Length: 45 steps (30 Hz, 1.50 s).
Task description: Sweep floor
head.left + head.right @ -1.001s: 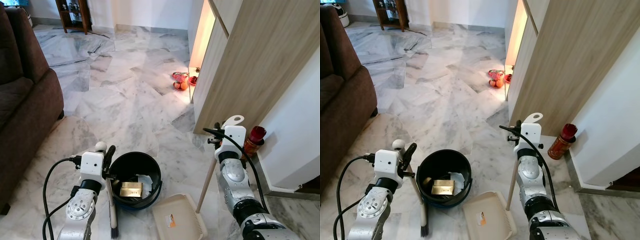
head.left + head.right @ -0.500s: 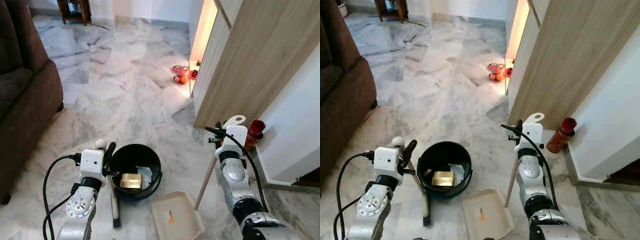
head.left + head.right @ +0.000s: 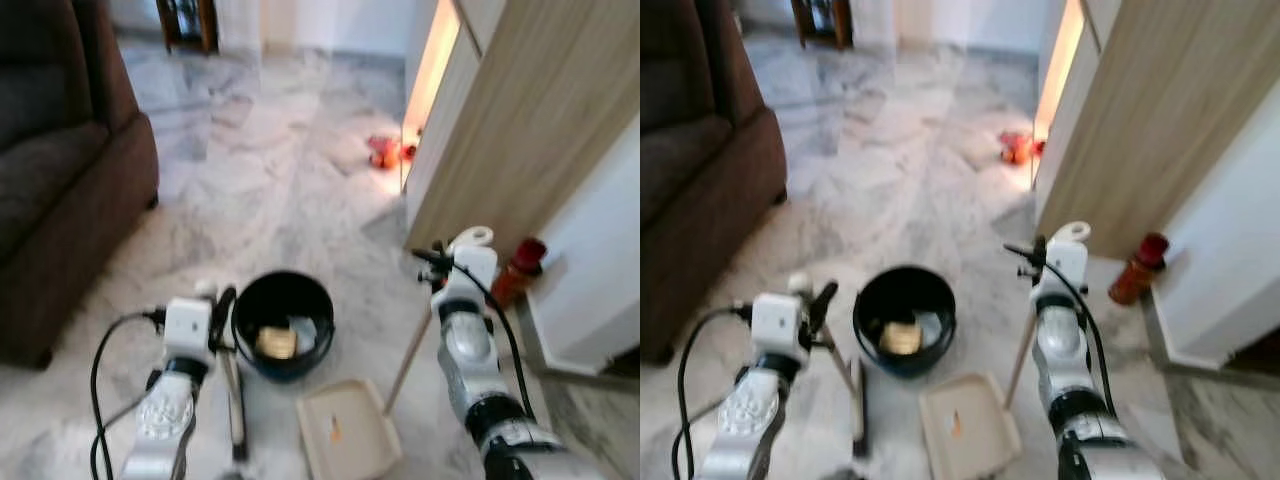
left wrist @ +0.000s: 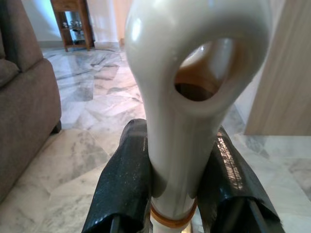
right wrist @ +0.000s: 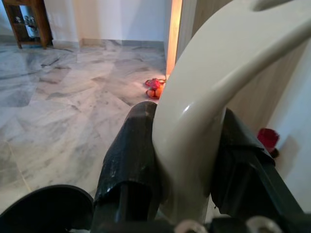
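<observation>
- A grey and white marble floor (image 3: pixel 300 180) stretches ahead from the robot, blurred in both eye views.
- A dark brown sofa (image 3: pixel 60 170) borders the floor on the robot's left; a light wood cabinet panel (image 3: pixel 520 120) and a white wall (image 3: pixel 610 250) border it on the right.
- Between sofa and panel the floor runs open toward the far wall, where a dark wooden shelf (image 3: pixel 820 20) stands.
- A round black bucket (image 3: pixel 283 322) sits on the floor just ahead of the robot, between the two arms, with a tan block and pale scraps inside.
- A cream plastic dustpan (image 3: pixel 348 438) lies on the floor just near of the bucket; its long pale wooden handle (image 3: pixel 408 350) slants up to the right arm.
- The right gripper (image 5: pixel 187 160) is closed on the cream looped top of the dustpan handle, one black finger pressed against each side.
- The left gripper (image 4: pixel 182 174) is likewise clamped on the cream looped top of the broom handle (image 4: pixel 194 97), with an orange ring just beneath.
- In the eye views the broom's pale shaft (image 3: pixel 235 400) drops to the floor beside the bucket, on its left.
- A red and amber bottle (image 3: pixel 515 270) stands at the foot of the white wall, close to the wood panel's corner.
- Small red and orange objects (image 3: pixel 385 152) lie on the floor by the lit gap at the panel's far edge.
- The wrist views give the grips sharply; the eye views give the bucket, dustpan and broom shaft.
</observation>
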Motion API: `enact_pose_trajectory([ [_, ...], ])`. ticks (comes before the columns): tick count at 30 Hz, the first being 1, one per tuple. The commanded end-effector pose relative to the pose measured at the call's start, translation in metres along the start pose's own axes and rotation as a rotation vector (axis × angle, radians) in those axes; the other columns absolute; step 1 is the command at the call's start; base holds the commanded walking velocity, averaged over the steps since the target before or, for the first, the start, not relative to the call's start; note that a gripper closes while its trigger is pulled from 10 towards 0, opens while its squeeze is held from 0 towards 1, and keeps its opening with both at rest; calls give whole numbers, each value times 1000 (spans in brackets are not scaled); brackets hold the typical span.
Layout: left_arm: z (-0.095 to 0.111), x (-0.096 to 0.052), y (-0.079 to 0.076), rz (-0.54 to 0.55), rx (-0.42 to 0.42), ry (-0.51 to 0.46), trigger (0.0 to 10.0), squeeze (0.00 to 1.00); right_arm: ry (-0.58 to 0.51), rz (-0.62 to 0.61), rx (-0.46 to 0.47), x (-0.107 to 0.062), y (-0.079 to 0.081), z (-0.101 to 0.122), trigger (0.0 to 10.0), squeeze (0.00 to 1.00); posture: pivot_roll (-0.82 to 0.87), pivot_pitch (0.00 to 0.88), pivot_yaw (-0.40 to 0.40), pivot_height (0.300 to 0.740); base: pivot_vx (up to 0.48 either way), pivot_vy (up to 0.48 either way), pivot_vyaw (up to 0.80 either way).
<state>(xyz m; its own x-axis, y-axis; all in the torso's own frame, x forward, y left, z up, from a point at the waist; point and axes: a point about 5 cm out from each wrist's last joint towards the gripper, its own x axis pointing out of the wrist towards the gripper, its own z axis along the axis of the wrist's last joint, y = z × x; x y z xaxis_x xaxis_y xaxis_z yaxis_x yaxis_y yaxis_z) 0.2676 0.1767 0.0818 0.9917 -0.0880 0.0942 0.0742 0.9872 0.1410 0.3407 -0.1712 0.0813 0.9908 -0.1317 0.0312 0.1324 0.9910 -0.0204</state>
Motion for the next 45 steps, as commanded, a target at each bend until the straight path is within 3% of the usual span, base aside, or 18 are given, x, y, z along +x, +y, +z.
enact_pose_trajectory([
  [1, 6, 3, -2, -14, 2, -29, 10000, 0, -15, -11, 1, 1, -3, 3, 10000, 0, 52, 73, -84, 740, -244, 0, 0],
  [17, 6, 3, -2, -17, 3, -32, 10000, 0, -8, -12, 14, 0, -3, 1, 10000, 0, 54, 53, -84, 740, -243, 0, 0],
  [37, 5, 7, 0, -18, 17, -19, 10000, 0, 1, -25, 21, 0, -4, 0, 10000, 0, 45, 62, -77, 740, 0, 0, 0],
  [45, 4, 7, 0, -26, 16, -14, 10000, 0, 26, -34, 17, -1, -6, -5, 10000, 0, 47, 61, -73, 740, 0, 0, -739],
])
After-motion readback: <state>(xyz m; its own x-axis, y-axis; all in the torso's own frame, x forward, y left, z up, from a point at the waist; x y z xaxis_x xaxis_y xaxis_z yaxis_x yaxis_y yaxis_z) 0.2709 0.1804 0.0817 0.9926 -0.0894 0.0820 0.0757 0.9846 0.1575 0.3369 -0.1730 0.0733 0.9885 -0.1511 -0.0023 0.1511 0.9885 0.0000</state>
